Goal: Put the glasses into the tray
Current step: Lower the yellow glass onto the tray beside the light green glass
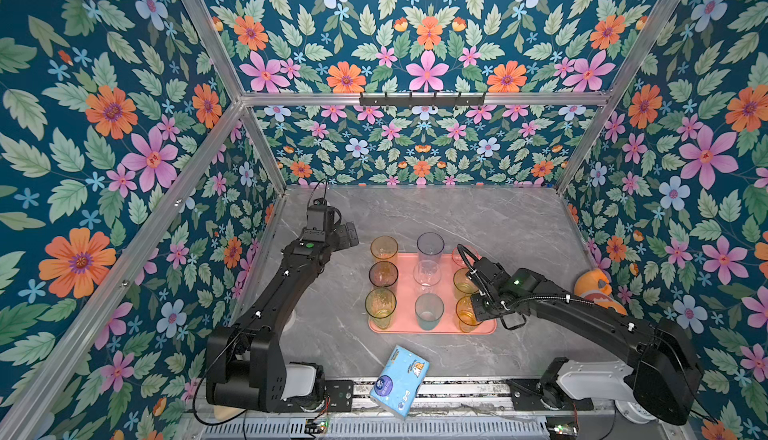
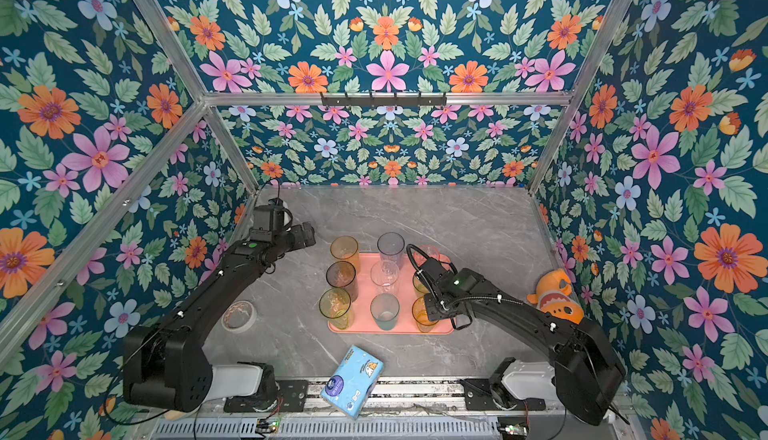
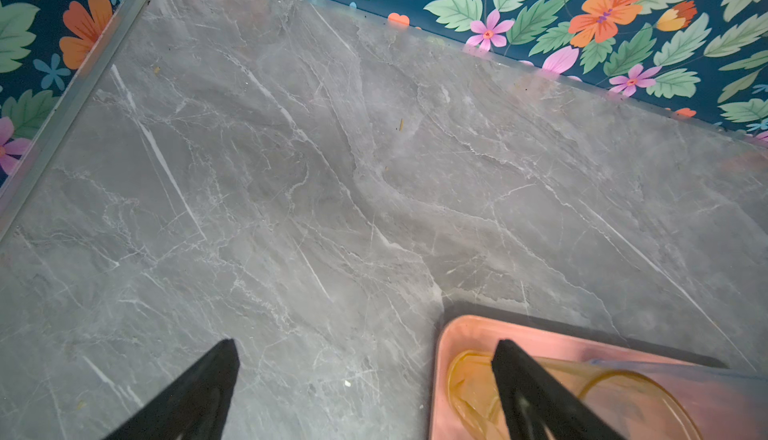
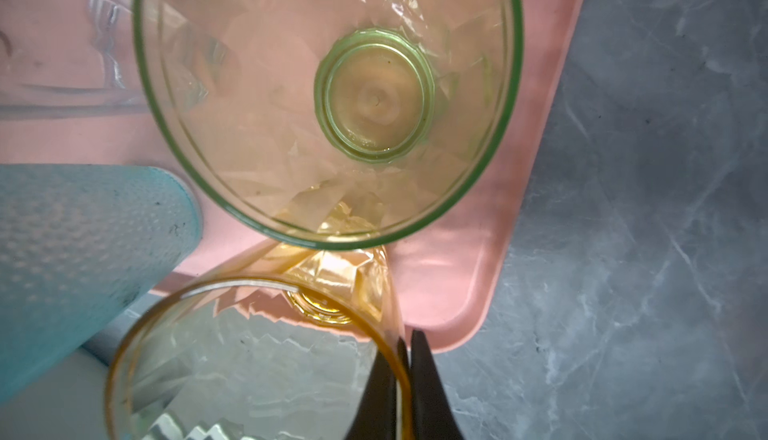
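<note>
The salmon-pink tray (image 1: 404,285) (image 2: 364,285) lies mid-table with several glasses standing on it in rows. A short amber glass (image 1: 467,314) (image 4: 249,354) stands at the tray's near right corner (image 4: 478,250). My right gripper (image 4: 403,348) is shut on its rim, one finger inside and one outside. Behind it stand a green glass (image 4: 374,101) and a pink one (image 1: 462,254), partly hidden by the arm. A teal glass (image 1: 429,311) is beside it. My left gripper (image 1: 349,234) (image 3: 365,346) hangs open and empty by the tray's far left corner, beside a tall amber glass (image 1: 384,248) (image 3: 469,384).
A blue tissue pack (image 1: 400,379) lies at the table's front edge. An orange plush toy (image 1: 594,288) sits against the right wall. A tape roll (image 2: 239,315) lies under the left arm. A black hook rail (image 1: 422,99) hangs on the back frame.
</note>
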`<state>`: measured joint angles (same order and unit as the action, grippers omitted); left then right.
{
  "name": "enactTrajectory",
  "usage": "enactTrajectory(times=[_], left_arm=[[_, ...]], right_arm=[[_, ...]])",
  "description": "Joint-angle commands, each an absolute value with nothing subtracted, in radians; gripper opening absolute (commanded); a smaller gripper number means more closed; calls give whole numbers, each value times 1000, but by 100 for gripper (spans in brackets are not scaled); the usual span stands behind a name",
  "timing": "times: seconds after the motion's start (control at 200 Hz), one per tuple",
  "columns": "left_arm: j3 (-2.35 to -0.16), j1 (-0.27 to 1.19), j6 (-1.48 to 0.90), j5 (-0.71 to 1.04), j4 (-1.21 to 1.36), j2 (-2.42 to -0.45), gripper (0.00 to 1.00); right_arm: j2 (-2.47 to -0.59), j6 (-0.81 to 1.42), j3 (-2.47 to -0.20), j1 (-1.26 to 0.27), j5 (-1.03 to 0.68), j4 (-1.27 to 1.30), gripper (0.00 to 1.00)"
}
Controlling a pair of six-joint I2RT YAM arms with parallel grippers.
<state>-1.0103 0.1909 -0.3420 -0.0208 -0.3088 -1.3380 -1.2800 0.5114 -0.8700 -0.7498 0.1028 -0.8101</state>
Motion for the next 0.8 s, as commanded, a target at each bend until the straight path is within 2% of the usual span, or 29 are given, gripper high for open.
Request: enactTrajectory(times=[0.0,0.265,0.57,0.8], left_arm=[[-1008,190,-344,-23,-299,-1330,98],[-1002,190,-344,-26,-301,-1324,98],[-995,190,-345,-22,-300,-1316,98],[-1004,189,-345,-23,-305,-1307,98]], right_arm=[[-1285,511,-874,-751,122,-814,0],[-1287,509,-878,-753,132,-824,3],[-1293,516,-889,-752,143,-832,26],[-1269,517,-938,-753,163,-881,33]])
